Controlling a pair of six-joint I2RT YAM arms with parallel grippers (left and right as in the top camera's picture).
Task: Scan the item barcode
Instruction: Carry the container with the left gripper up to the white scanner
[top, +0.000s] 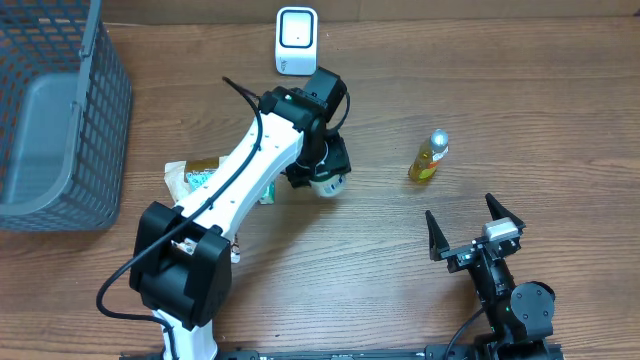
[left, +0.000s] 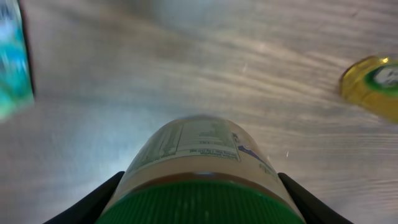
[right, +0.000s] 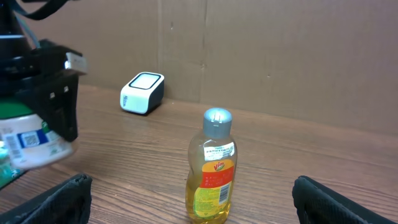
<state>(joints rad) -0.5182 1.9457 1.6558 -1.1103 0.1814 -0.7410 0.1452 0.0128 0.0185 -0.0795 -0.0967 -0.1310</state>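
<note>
While the left gripper (top: 322, 168) pinches a green-lidded jar (left: 199, 149) between both fingers, the jar is held tilted over the table (top: 380, 270) in front of the white scanner (top: 296, 40), and the right wrist view shows a barcode on its label. The right gripper (top: 466, 224) is low near the front edge with its fingers spread and nothing between them. A yellow bottle (top: 428, 158) stands upright between it and the scanner.
</note>
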